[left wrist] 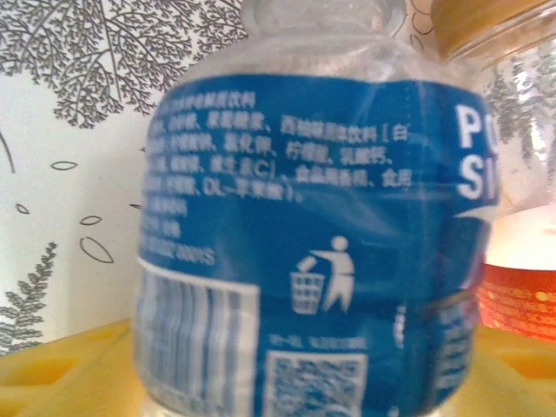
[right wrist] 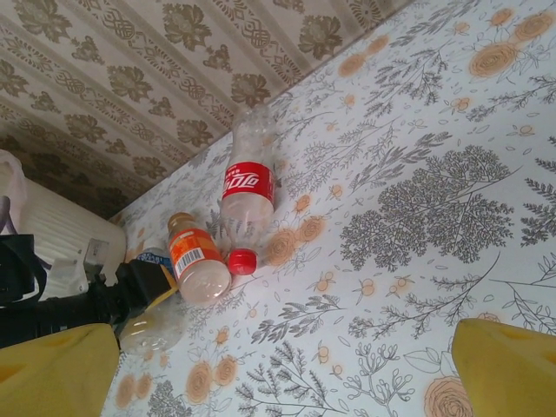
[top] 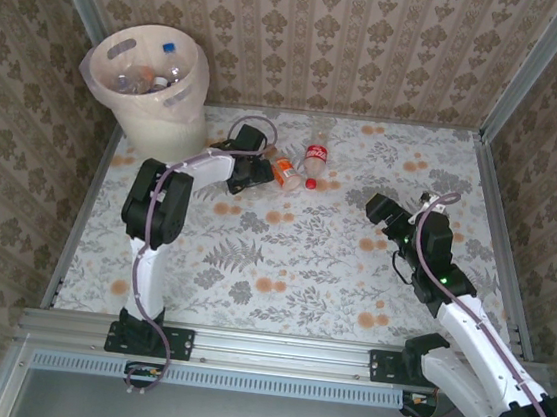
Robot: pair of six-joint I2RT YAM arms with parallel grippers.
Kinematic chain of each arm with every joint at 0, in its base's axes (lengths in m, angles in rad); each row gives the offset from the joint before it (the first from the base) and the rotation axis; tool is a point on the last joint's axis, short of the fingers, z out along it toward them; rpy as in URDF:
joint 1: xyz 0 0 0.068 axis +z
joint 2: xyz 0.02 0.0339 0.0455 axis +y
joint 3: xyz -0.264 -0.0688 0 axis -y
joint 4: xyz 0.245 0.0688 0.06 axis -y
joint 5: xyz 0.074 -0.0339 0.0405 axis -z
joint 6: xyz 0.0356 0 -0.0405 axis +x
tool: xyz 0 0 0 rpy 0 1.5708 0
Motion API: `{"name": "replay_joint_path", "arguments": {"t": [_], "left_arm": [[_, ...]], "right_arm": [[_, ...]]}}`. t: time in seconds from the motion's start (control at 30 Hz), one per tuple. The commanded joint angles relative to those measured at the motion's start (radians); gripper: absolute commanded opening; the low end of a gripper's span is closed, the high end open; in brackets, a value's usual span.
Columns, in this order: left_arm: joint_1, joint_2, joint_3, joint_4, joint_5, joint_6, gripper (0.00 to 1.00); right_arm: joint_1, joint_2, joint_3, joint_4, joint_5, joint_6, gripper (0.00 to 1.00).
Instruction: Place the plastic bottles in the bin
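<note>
Left gripper (top: 258, 173) straddles a clear plastic bottle with a blue label (left wrist: 313, 234), which lies on the table near the round cream plastic bin (top: 157, 124) — yellow fingers (left wrist: 52, 369) flank it, but I cannot tell whether they pinch it. The label reads "PO", "S", with Chinese print, a barcode and a litter-bin symbol. Right gripper (right wrist: 282, 369) is spread wide — empty.

Bin (top: 162, 125) at counter's (top: 331, 275) far left corner, several bottles (top: 147, 78) inside, left pincer (top: 262, 174) just right of bin, one bottle (left wrist: 304, 243) between its fingers (left wrist: 61, 373), second bottle (top: 285, 174) lying just right, third bottle (top: 316, 155) behind that, right pincer (top: 384, 212) well apart rightward.
</note>
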Motion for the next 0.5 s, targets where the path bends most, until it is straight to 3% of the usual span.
{"name": "replay_joint_path", "arguments": {"t": [0.0,0.27,0.47], "left_arm": [[0.002,-0.006,-0.004,-0.026,-0.025,0.031,0.78],[0.003,-0.029,-0.015,-0.024,-0.031,0.062,0.66],[0.006,-0.063,-0.03,-0.001,-0.033,0.091,0.58]], "right_arm": [[-0.007,0.016,0.002,0.036,-0.014,-0.002,1.0],[-0.007,0.04,0.01,0.032,-0.023,0.006,1.0],[-0.005,0.073,0.054,-0.013,-0.08,-0.081,1.0]]}}
